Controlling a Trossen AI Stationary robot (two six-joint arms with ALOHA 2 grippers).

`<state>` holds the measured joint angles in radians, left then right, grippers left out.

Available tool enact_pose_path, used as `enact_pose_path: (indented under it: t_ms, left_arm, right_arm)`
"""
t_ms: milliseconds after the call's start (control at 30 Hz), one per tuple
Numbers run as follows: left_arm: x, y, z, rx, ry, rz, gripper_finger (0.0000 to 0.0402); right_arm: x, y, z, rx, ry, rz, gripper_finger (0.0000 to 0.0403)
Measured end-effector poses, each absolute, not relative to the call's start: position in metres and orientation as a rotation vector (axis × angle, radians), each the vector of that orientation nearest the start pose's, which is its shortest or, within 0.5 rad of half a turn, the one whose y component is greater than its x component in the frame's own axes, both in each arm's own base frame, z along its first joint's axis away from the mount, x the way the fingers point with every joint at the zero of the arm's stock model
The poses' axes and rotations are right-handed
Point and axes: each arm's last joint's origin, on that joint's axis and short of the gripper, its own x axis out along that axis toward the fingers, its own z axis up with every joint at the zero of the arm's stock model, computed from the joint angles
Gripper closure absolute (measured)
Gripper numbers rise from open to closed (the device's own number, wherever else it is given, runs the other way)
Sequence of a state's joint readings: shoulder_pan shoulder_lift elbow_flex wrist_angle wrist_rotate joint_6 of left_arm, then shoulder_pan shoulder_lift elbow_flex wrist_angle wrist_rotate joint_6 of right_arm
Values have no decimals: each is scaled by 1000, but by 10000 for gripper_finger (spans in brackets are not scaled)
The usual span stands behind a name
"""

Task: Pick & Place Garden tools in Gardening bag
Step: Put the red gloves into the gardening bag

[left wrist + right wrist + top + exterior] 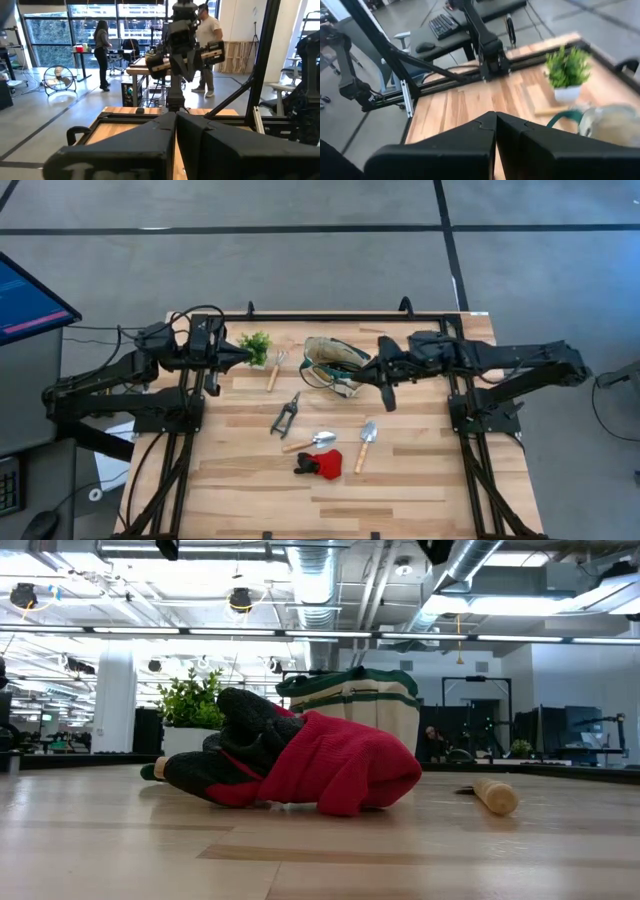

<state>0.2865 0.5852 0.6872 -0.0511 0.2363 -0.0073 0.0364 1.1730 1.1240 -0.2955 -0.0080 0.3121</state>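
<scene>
Our right gripper (372,364), jaws clenched on nothing, sits at the gardening bag's (333,365) three o'clock (ready to reach). Left gripper (243,356), jaws clenched too, waits beside the plant (256,346); the garden tools (322,440) lie unpicked on the table (420,470).

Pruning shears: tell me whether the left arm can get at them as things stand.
Probably yes. The pruning shears lie alone on bare wood, apart from the other tools and the potted plant. The left gripper is shut near the plant, and nothing lies between it and the shears.
</scene>
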Motion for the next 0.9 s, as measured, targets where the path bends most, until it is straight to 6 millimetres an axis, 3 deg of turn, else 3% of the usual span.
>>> enact_pose_path:
  t_ms: [533, 900]
  left_arm:
    - [131, 30, 338, -15, -42, -1, 399]
    - [131, 30, 338, -23, -41, -1, 399]
  right_arm:
    - [277, 18, 348, 365, 394, 91, 403]
    - [280, 29, 344, 209, 403, 158, 403]
